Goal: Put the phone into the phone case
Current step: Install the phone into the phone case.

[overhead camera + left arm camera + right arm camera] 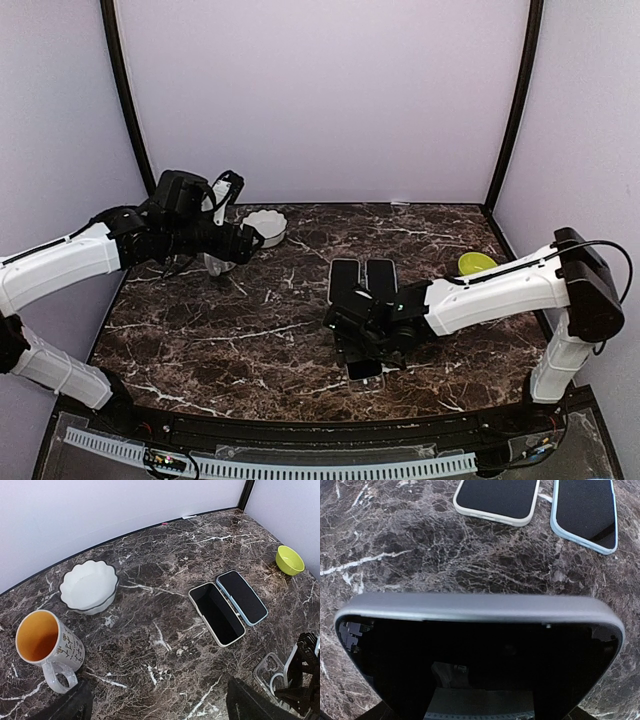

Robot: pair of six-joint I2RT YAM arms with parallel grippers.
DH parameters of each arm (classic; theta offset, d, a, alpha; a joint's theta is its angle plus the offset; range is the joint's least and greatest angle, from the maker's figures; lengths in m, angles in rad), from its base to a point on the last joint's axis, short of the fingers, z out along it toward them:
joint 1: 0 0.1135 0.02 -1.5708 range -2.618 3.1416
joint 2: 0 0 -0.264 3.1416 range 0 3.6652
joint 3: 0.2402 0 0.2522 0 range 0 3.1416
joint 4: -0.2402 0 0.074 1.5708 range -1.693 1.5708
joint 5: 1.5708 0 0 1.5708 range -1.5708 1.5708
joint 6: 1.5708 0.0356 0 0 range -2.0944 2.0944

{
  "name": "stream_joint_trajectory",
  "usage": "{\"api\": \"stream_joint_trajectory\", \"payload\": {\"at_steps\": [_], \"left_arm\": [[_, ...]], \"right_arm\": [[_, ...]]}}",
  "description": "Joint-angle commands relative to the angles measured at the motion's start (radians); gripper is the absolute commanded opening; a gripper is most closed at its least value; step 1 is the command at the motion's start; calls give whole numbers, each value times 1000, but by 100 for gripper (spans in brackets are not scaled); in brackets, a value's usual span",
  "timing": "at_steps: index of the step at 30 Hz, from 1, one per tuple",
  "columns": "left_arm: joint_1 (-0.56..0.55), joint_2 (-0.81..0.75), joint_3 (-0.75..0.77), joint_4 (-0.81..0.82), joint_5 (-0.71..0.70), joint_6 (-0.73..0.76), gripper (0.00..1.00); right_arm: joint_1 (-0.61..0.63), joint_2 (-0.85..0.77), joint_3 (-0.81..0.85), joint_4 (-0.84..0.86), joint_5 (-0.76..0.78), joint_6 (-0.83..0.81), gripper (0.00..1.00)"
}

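The phone point(480, 655), a dark slab with a grey rim, is held in the right gripper point(368, 342). It appears to be clamped across its long edges, though the fingers are hidden behind it in the wrist view. It is judged rigid, fairly heavy and slippery on its glass face, so the rim is preferred for holding. The clear case point(270, 672) lies on the desk point(165, 630) just beside that gripper. It is probably light, flexible and apt to slide when pressed. A cream-cased handset point(497, 497) and a blue-cased handset point(585, 510) lie ahead of it. The left gripper point(157, 703) is spread wide, holding nothing, well apart.
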Motion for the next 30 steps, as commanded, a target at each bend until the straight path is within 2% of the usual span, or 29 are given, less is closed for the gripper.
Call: {"api": "stream_joint_trajectory", "payload": {"at_steps": [1,12,19,30], "left_arm": [[9,-36,-14,21,-13,15,95],[11,-30,-17,21,-6,18,96],[11,-31,-17,17,-8,23,96],[10,-35,-18,18,-9,26,96]], "right_arm": [[15,-9,-36,53,21,46,0],[15,7,-72,91,-5,71,0],[24,35,-1,-19,15,87,0],[43,66,-17,-19,6,103,0]]}}
